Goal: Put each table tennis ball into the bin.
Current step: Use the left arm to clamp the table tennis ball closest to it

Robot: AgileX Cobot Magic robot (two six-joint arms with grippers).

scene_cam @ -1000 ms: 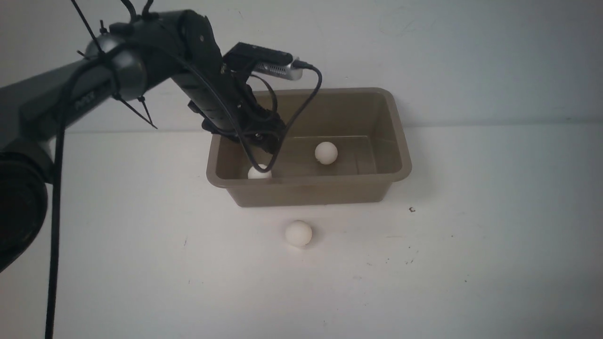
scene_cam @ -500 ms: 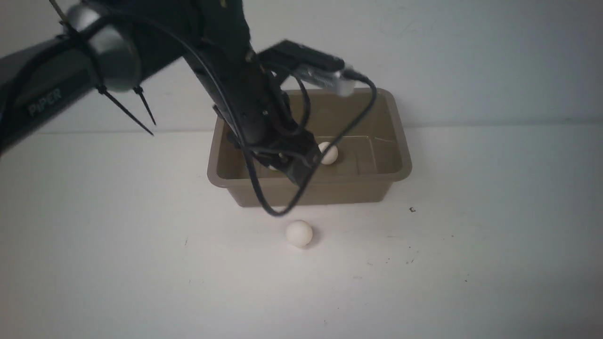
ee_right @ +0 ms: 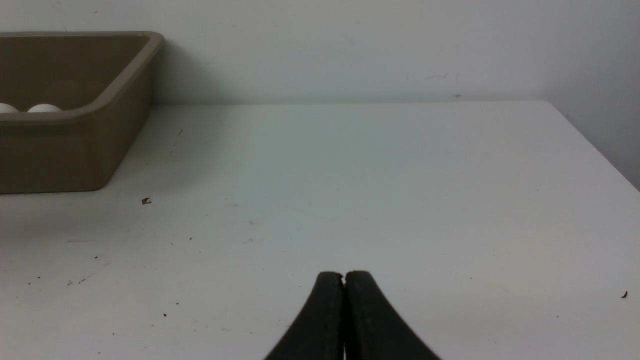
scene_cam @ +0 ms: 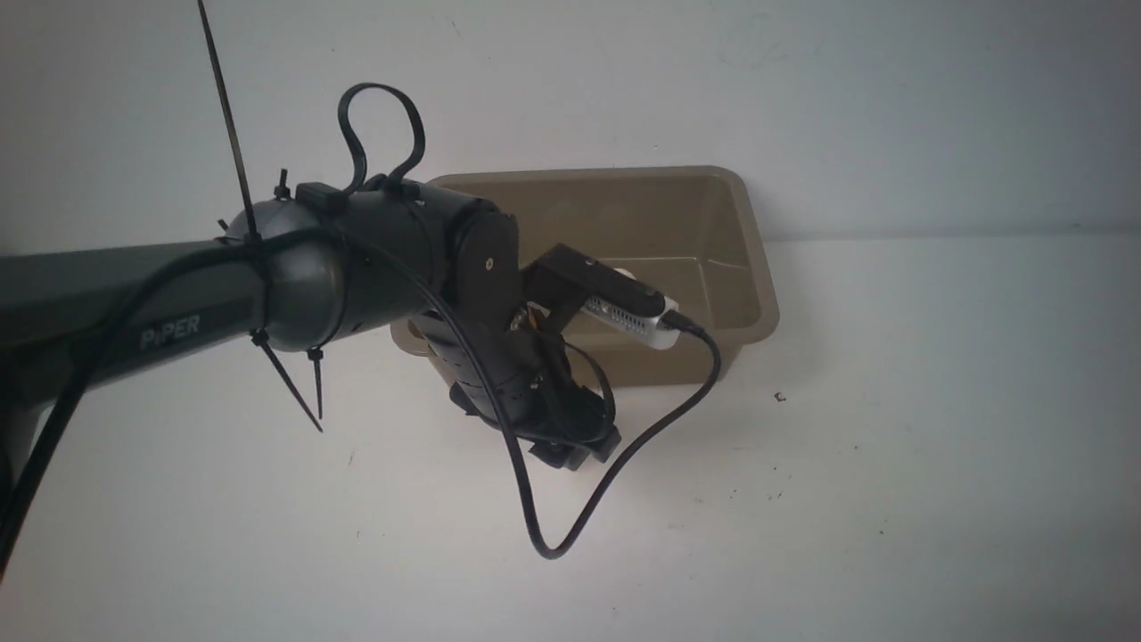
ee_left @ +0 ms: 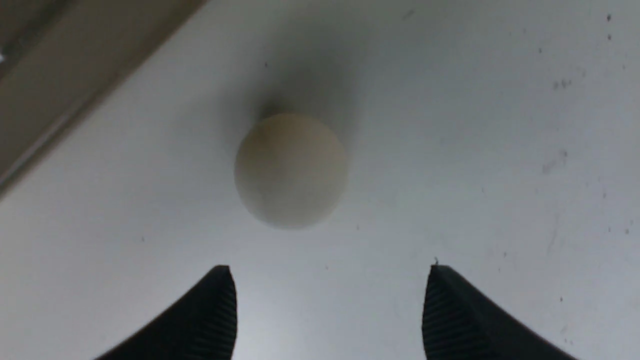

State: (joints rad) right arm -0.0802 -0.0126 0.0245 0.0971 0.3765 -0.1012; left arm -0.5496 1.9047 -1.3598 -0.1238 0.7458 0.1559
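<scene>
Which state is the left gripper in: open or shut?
Open. The left gripper is empty, jaws wide apart; the ball lies on the table beyond them.

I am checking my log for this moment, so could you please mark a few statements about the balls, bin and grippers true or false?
1. The left gripper is open near a ball lying on the table. True.
2. The right gripper holds a ball. False: it is shut on nothing.
3. Two balls show inside the bin. True.
4. The bin is tipped over. False: it stands upright.
</scene>
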